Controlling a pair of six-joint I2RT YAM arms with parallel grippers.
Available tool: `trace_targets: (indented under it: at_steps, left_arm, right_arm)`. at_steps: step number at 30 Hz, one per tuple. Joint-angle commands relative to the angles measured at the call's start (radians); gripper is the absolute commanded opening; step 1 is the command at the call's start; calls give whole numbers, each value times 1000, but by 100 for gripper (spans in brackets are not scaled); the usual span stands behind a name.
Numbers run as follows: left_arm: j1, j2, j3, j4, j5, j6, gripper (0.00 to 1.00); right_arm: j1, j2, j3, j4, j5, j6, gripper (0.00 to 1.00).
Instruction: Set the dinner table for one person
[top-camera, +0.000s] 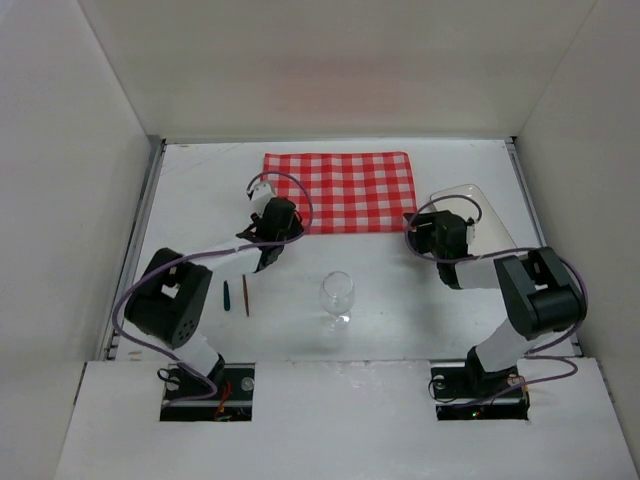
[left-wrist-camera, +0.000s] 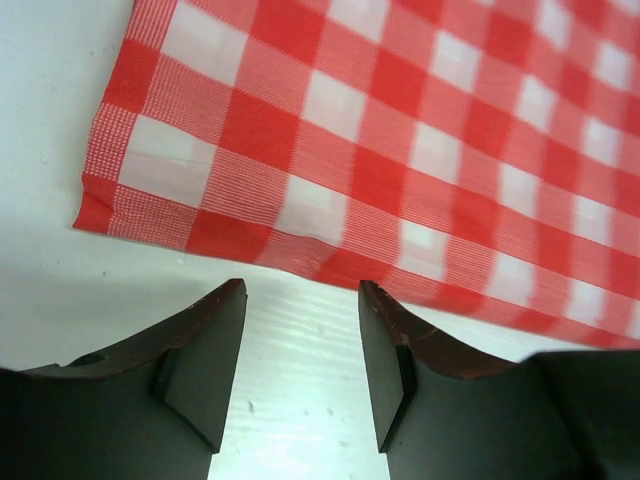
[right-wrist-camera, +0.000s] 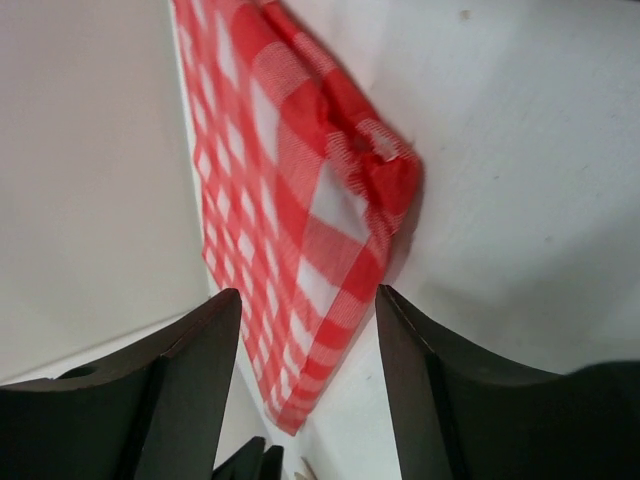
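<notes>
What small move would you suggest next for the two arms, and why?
Probably raise both grippers clear of the checked cloth: it lies spread, the left gripper and right gripper stand open at its near corners, and the plate and glass are not yet on it.

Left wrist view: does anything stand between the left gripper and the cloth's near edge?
Nothing visible does. The left gripper is open and empty, and only bare table lies between its fingertips and the near edge of the cloth.

1 cloth (top-camera: 340, 190), 1 glass (top-camera: 337, 295), 1 plate (top-camera: 492, 222), 2 utensils (top-camera: 227, 296)
</notes>
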Motion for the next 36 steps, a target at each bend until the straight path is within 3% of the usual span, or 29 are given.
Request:
trace_targets:
  at_steps: [1,9,21,26,36]
  left_arm:
    - [-21,-141,-32,26,-8,28,47]
    - [-71,-406,-200,20,-35,13,47]
    - [-168,-646,-408,7,-42,-9,48]
    - [-164,-635,-437,61,-9,9,48]
    - [-144,-649,-474,102,55,-4,48]
  right_arm:
    - [4,-92,-20,-33,30,-33,63]
    - [10,-274,-109,-140,91,-64,59]
    - [-120,-537,-136,-576,268,-66,62]
    - [-229,-525,-106,-647,236,-32,63]
    - [-324,-422,-69,-662,193,2,60]
